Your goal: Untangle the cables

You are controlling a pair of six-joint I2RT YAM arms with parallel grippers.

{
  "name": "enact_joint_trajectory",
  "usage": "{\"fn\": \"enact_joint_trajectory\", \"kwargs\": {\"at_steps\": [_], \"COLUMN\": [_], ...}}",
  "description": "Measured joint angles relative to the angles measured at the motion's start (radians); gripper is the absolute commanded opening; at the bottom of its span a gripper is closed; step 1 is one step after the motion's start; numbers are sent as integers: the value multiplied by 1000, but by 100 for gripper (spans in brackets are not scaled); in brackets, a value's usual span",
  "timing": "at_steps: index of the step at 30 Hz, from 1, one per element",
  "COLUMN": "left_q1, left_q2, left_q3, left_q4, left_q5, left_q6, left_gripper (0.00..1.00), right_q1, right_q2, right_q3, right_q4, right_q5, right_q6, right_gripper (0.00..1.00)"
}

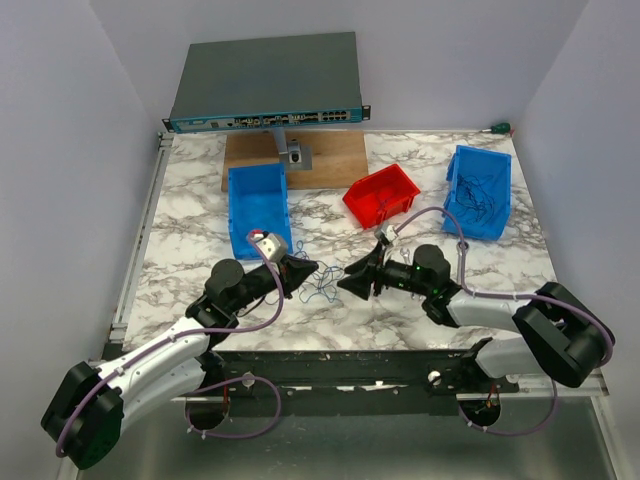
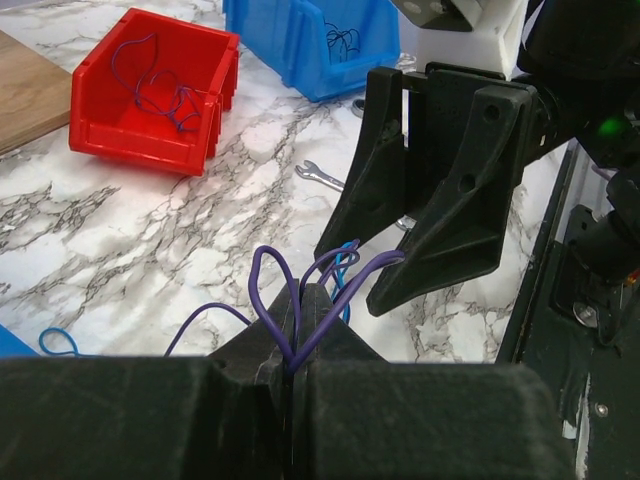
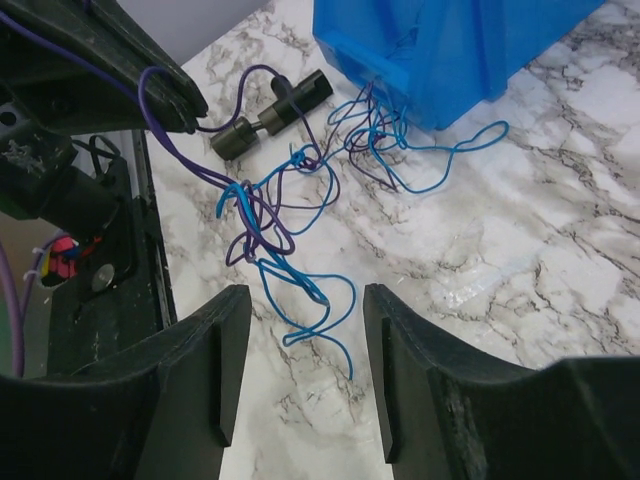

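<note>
- Two grippers meet at lower centre of the top view, left gripper [image 1: 303,270] facing right gripper [image 1: 350,280].
- Cables [image 1: 322,283] lie in a loose blue and purple tangle on the table [image 1: 180,250] between them.
- Left jaws are pinched together on purple cable loops.
- Right jaws stand apart, with a blue strand hanging between them.
- More strands lie in the red bin [image 1: 382,195], upper centre.

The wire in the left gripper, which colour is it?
Purple. The wire shows best in the left wrist view, pinched in the shut left gripper.
</note>
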Motion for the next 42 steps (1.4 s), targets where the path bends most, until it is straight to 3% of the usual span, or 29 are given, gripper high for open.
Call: {"fn": "enact_joint_trajectory", "kwargs": {"at_steps": [3,9,11,12,14,17,19,24,26,30,35,40,41,42], "left_q1": [0,0,0,0,0,0,0,0,0,0,-1,-3,-3,-3], "left_q2": [0,0,0,1,2,5,11,37,42,35,16,-44,-70,-95], "left_q3": [0,0,0,0,0,0,0,0,0,0,24,35,32,27], "left_q4": [3,6,6,6,6,6,13,27,28,21,-79,-203,-240,-243], "left_q5": [8,17,19,20,22,23,27,51,56,33,-164,-483,-618,-636], "left_q6": [0,0,0,0,0,0,-1,-2,-3,-4,-22,-89,-128,-135], "left_gripper": [0,0,0,0,0,0,0,0,0,0,0,0,0,0], "right_q1": [5,5,5,5,5,6,8,11,11,12,14,19,19,19], "right_q2": [-6,-28,-28,-28,-28,-28,-28,-24,-22,-27,-103,-229,-275,-316], "right_q3": [-17,-51,-51,-51,-51,-53,-53,-53,-53,-53,-60,-98,-110,-129], "right_q4": [51,97,106,108,115,122,127,145,146,132,50,-68,-91,-121], "right_q5": [15,31,34,34,36,40,42,40,40,85,338,812,891,993], "right_q6": [0,2,5,7,8,14,14,24,26,27,27,103,129,161], "right_gripper": [50,34,34,37,58,67,59,17,5,1,1,1,1,1]}}
